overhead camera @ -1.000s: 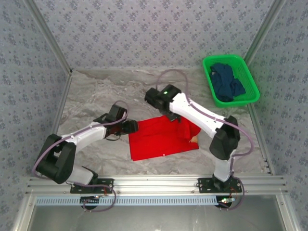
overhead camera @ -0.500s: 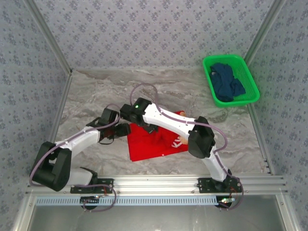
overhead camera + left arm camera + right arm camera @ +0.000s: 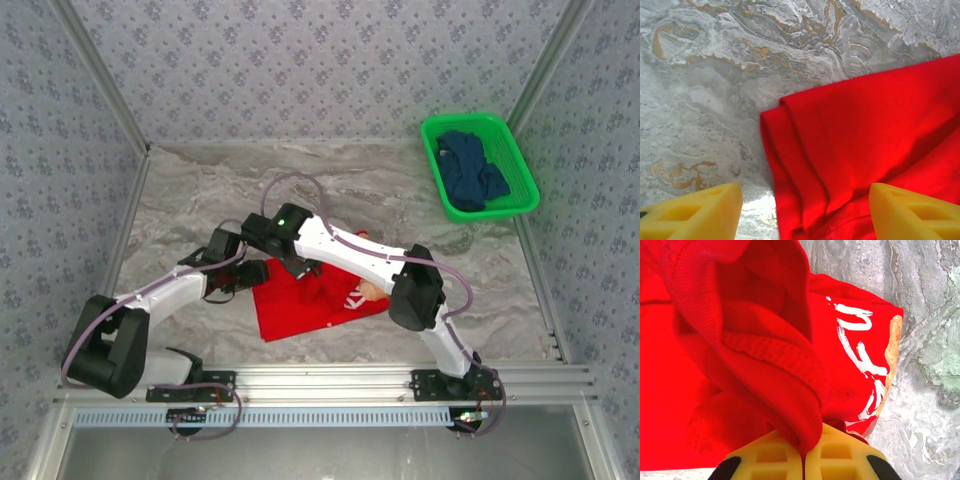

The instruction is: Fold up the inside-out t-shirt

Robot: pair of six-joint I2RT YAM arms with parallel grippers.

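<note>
Basket (image 3: 466,120) of green plastic is sitting at the far right corner of the marbled table (image 3: 200,190), and a dark navy garment (image 3: 472,172) is lying crumpled inside it, covering most of its floor and bunching below the rim. Well apart from it, in the near middle of the table, the red t-shirt (image 3: 300,308) is lying partly folded, its left edge doubled into soft layered folds and a strip of white lettering and cartoon print showing on its right side. The right gripper (image 3: 303,270) is reaching across to the shirt's far left part, its jaws pressing together on a bunched, ribbed fold of the red cloth, which in the right wrist view is rising from between the yellow fingers (image 3: 775,452) and draping back over the flat part of the shirt. The left gripper (image 3: 264,272) is hovering just beside the shirt's left edge with its jaws standing wide apart; in the left wrist view its two yellow fingertips (image 3: 695,212) are framing the layered red edge, one over bare marble and the other over the cloth, and nothing is being gripped between them. Whether those fingertips are touching the table I cannot tell.
</note>
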